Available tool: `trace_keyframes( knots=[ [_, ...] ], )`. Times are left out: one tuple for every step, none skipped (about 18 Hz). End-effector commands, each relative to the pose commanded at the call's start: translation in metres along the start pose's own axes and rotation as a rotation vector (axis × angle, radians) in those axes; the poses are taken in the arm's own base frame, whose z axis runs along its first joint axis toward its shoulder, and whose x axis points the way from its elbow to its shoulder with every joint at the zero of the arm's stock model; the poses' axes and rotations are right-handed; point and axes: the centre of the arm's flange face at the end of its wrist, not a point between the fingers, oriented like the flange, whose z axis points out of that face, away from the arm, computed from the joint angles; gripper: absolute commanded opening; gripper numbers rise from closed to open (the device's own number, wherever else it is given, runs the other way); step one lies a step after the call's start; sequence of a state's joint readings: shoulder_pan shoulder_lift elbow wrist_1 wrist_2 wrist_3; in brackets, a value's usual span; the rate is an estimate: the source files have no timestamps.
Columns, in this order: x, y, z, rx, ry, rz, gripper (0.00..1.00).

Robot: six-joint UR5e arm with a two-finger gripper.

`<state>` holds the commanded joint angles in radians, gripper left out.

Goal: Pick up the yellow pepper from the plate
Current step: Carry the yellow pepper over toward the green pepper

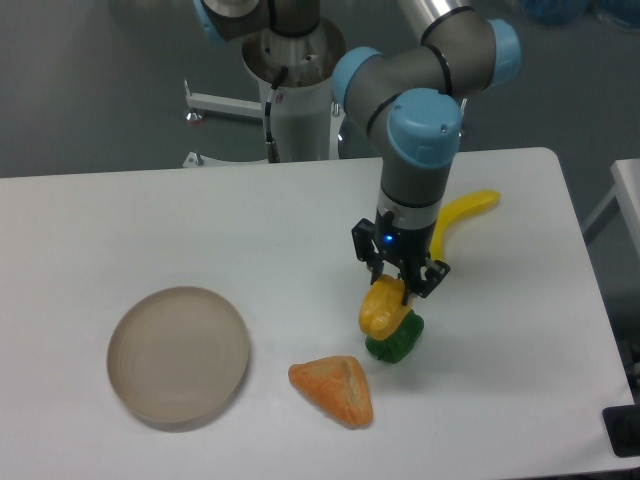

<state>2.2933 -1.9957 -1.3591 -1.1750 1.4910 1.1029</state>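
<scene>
Yellow and lumpy, the pepper hangs in the gripper right of frame centre, its long axis tilted — upper end toward the right, lower end down-left. Its stem cannot be made out. The skin is smooth and glossy, with rounded lobes. The black fingers are clamped on the pepper's upper part, and a small blue light glows on the gripper body. Directly below, and partly covered by it, lies the green pepper on the white table; whether the two touch cannot be told. The plate sits at lower left, well apart from the pepper — beige, round, low-rimmed. An orange wedge lies between the plate and the green pepper. A banana curves behind the arm, upper right. No writing or labels can be read.
</scene>
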Motion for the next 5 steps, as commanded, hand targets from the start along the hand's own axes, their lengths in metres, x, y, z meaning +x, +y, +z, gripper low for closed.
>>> trace_keyframes(
  knots=[
    [-0.0008,0.0003,0.0004,-0.005,-0.003,0.0,0.38],
    [-0.0008,-0.0001,0.0024,-0.01,-0.003,0.001,0.38],
    [-0.0016,-0.0001,0.0038,-0.014,-0.003,0.001,0.38],
    [-0.0028,-0.0006,0.0016,-0.014,-0.01,0.002,0.38],
    [-0.0034,-0.001,0.0018,-0.011,-0.011,0.002,0.38]
  ],
)
